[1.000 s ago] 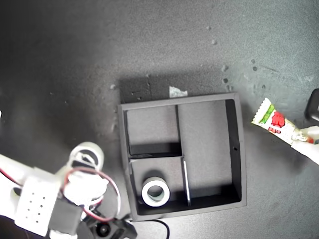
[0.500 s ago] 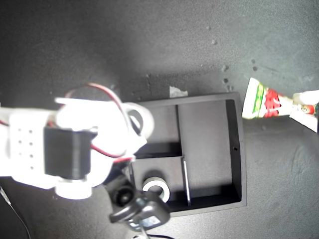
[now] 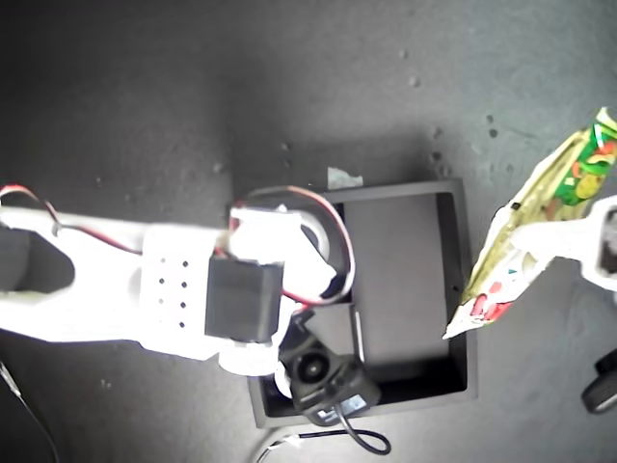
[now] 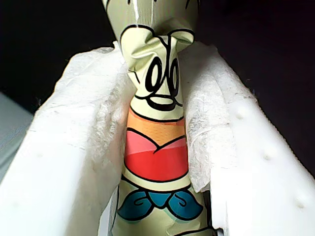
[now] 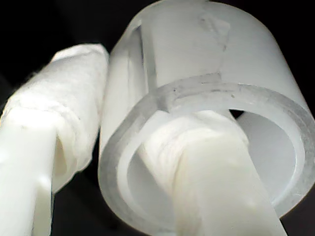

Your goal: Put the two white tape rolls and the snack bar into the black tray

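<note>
A: My second gripper has a white tape roll pinched through its wall, one padded finger inside the hole, the other outside.

B: Where is that in the exterior view?

A: Over the black tray, above the small compartments towards that view's left. The arm hides the roll there.

B: And the other one?

A: My first gripper is clamped on the snack bar. In the exterior view the bar hangs aslant at the tray's right wall, lifted off the dark table
</note>
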Robot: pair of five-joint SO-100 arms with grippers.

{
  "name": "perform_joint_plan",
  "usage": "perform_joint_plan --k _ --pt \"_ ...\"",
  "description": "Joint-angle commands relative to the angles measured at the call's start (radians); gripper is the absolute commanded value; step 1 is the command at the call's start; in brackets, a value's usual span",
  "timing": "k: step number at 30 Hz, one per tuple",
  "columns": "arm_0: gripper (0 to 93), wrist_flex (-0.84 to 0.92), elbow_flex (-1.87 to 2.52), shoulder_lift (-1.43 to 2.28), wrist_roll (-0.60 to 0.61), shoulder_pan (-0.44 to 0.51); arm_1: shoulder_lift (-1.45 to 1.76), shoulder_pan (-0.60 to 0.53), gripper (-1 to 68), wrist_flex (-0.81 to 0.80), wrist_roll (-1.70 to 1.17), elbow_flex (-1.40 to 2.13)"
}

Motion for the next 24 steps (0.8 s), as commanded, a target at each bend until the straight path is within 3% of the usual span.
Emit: perform_joint_plan --k 1,7,14,15,16,17,18,21,23,24 --pt "0.3 0.017 -0.061 0.014 -0.057 0.04 -0.127 -0.02 -0.7 0.04 -0.075 -0.196" --pt "15.4 0.017 -0.055 0.037 -0.101 0.069 -0.256 -0.057 -0.7 0.005 -0.087 -0.23" --pt "14.4 0.018 0.161 0.288 -0.061 -0.043 -0.368 -0.143 -0.2 -0.026 -0.049 -0.29" --pt "13.3 0.018 0.242 0.373 -0.057 -0.072 -0.373 -0.15 10.1 -0.026 -0.038 -0.287" --pt "11.9 0.018 0.337 0.472 -0.055 -0.103 -0.373 -0.16 27.9 -0.025 -0.032 -0.278" --pt "9.4 0.018 0.453 0.584 -0.063 -0.138 -0.373 -0.164 41.3 -0.006 -0.025 -0.281" --pt "5.8 0.018 0.578 0.701 -0.081 -0.173 -0.373 -0.166 48.0 0.018 -0.012 -0.288" --pt "0.2 0.003 0.966 1.039 -0.147 -0.249 -0.36 -0.155 56.2 0.124 0.009 -0.365" --pt "0.1 -0.098 1.216 1.236 -0.175 -0.222 -0.359 -0.13 55.8 0.247 0.066 -0.482" --pt "0.1 -0.161 1.327 1.318 -0.19 -0.195 -0.359 -0.114 50.2 0.318 0.126 -0.549"
